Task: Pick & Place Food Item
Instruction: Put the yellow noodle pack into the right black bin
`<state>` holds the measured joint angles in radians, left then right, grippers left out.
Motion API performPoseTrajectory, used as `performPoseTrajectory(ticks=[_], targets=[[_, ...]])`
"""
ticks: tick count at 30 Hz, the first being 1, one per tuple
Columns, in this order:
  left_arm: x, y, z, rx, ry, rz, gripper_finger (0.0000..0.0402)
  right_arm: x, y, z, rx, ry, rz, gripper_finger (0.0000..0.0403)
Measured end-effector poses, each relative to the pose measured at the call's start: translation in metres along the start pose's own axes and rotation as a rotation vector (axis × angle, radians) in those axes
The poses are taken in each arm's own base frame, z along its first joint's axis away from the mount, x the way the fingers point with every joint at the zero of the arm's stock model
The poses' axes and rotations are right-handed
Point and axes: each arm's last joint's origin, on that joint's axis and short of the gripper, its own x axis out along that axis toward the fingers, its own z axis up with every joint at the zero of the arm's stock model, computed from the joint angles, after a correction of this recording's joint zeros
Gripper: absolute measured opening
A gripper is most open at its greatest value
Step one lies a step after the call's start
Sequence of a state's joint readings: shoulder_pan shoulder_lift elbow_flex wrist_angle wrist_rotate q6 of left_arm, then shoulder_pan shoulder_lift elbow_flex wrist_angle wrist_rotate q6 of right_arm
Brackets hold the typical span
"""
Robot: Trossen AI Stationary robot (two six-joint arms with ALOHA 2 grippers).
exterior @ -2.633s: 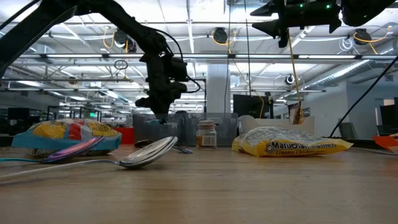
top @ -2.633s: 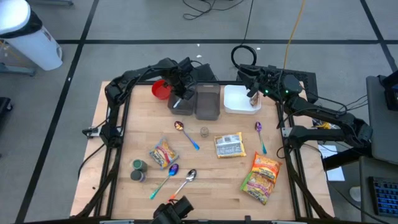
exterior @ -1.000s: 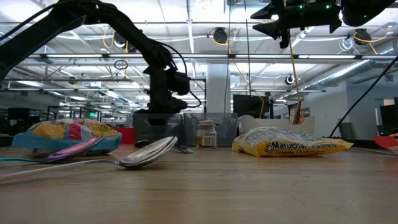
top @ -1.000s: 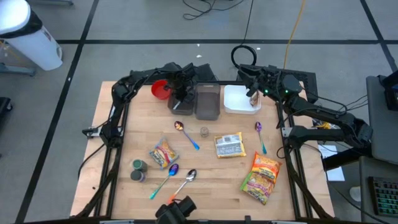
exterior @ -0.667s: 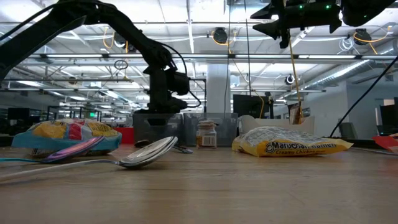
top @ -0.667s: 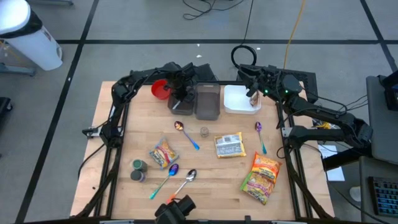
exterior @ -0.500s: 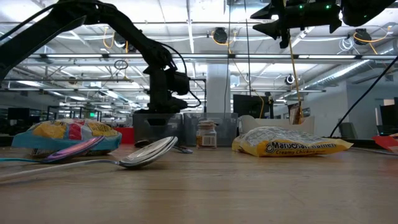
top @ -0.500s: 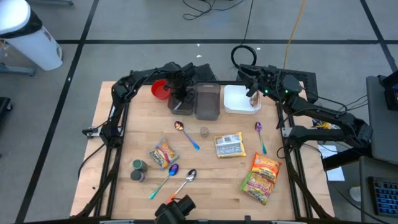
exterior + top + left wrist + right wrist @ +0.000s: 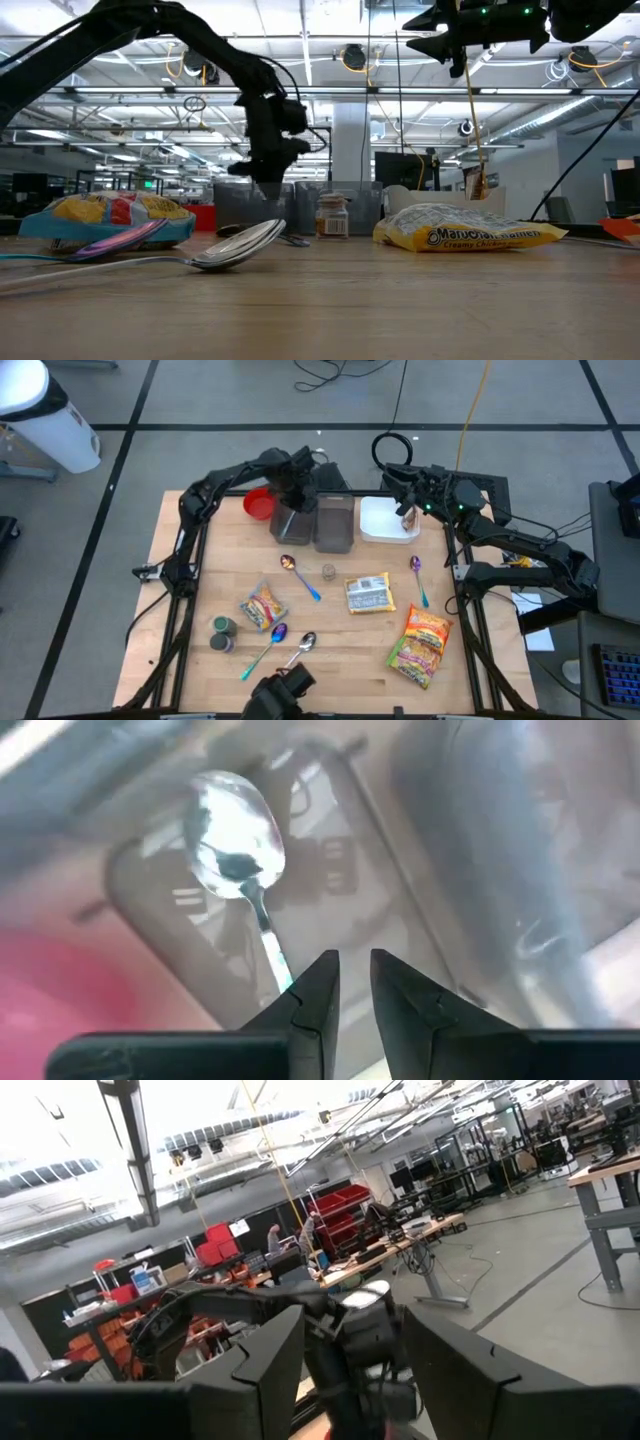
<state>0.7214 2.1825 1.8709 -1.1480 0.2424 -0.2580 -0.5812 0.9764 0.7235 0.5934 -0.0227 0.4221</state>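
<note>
Desk [image 9: 200,590] pale wood, matt, visible grain. Spoon [image 9: 236,840] in grey bin [image 9: 289,520]: polished metal bowl, mirror-glossy. Bin translucent smoky plastic, smooth. Red bowl [image 9: 258,504] glossy plastic. White tray [image 9: 385,520] matt plastic. Noodle packets [image 9: 369,594] shiny printed plastic film, crinkled. Left gripper [image 9: 345,982] fingers [image 9: 312,995] matt black plastic. Arms dark matt.

Only legible txt: "Maruchan Ramen" w/ "Creamy Chicken" under it, on yellow noodle packet [image 9: 468,232] lying flat on table, low view. Other packets' print too small to read; no nos. or signs readable.
</note>
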Motion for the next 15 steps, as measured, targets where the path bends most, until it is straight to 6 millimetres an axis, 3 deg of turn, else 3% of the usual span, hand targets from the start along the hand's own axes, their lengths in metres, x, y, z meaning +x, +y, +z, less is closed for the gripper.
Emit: performPoseTrajectory(ticks=[8,15], targets=[[-0.072,-0.014,0.006,0.091,-0.075,0.024,0.0067,0.0,0.0,0.0,0.003,0.001,0.003,0.0166],[-0.133,-0.023,-0.016,0.172,-0.105,0.029,0.0067,0.0,0.0,0.0,-0.02,0.0,0.001,0.0166]])
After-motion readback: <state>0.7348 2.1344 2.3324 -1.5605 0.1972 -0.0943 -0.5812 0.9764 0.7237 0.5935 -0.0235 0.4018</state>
